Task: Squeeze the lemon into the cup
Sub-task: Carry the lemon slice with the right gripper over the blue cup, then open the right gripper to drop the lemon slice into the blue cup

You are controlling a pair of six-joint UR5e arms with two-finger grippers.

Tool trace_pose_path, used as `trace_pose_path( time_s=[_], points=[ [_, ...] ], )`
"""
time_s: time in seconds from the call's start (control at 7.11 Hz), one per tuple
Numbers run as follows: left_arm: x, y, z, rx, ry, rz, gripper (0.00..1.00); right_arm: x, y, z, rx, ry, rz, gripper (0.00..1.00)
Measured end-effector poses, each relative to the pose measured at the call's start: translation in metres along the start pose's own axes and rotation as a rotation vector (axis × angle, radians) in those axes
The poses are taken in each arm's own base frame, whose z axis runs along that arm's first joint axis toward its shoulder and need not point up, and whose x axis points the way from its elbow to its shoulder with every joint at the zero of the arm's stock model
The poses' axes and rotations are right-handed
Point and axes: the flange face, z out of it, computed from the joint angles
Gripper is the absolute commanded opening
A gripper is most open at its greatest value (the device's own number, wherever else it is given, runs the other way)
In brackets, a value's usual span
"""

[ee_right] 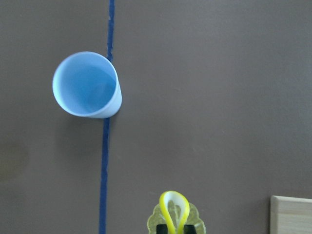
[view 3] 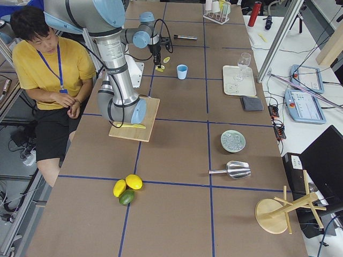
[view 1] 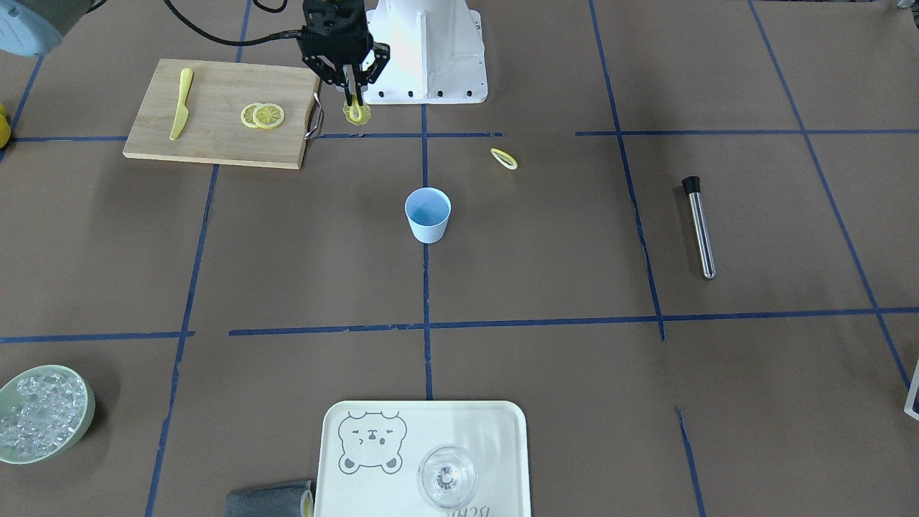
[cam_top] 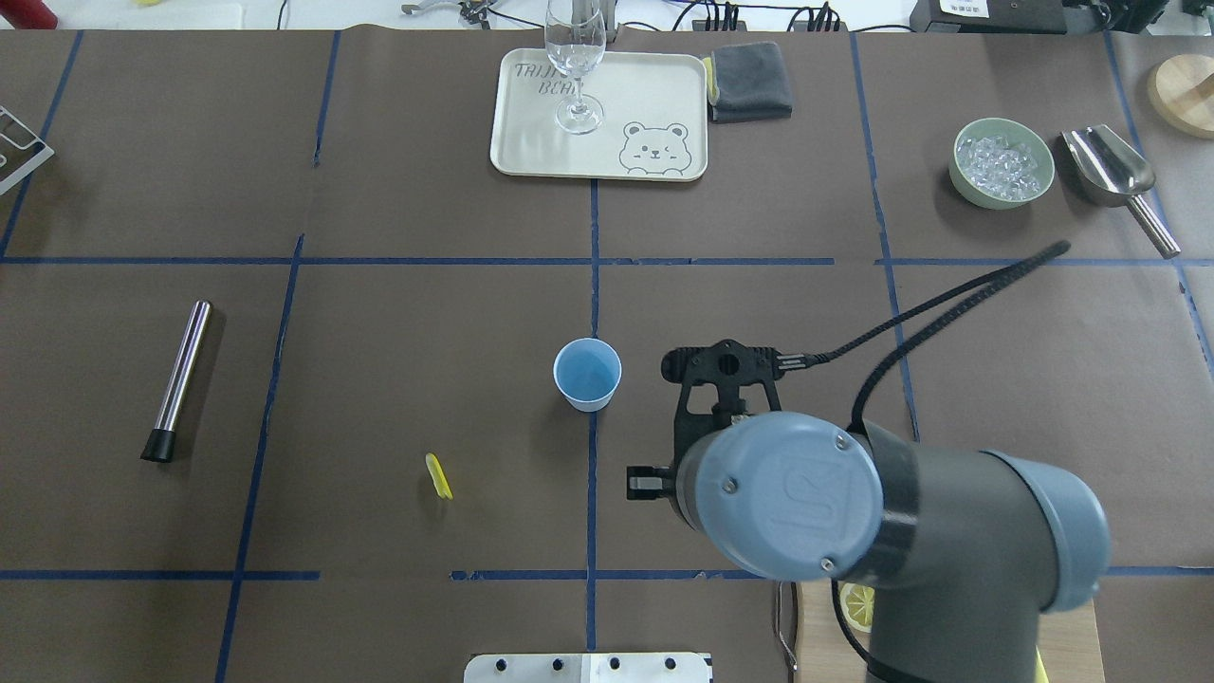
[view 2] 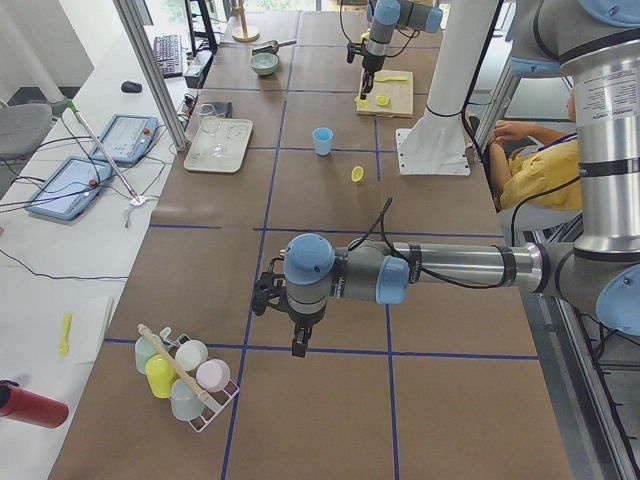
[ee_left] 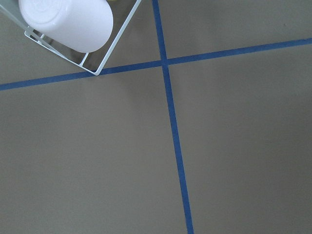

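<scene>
The light-blue cup stands upright and empty at the table's middle; it also shows in the overhead view and the right wrist view. My right gripper is shut on a yellow lemon slice, bent into a loop, above the table between the cup and the robot's base, just off the cutting board's edge. Another lemon slice stands on its edge on the table. Two more slices lie on the board. My left gripper hangs far off near a cup rack; I cannot tell whether it is open or shut.
A wooden cutting board holds a yellow knife. A metal tube lies on my left side. A tray with a clear stemmed glass, a bowl of ice and a metal scoop stand far across.
</scene>
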Motion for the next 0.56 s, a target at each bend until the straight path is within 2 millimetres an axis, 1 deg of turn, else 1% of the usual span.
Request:
trace_pose_path(
  time_s=[0.28,0.42,0.56],
  points=[
    [0.0,0.0,0.0,-0.001,0.0,-0.001,1.0,-0.048,-0.037,0.007,0.019,0.016,0.031,0.22],
    [-0.001,0.001,0.001,-0.003,0.0,-0.003,1.0,-0.067,-0.051,0.016,0.03,0.018,0.042,0.22],
    [-0.001,0.001,0.001,-0.004,0.0,-0.004,1.0,-0.079,-0.06,0.029,0.037,0.018,0.047,0.22]
  ],
)
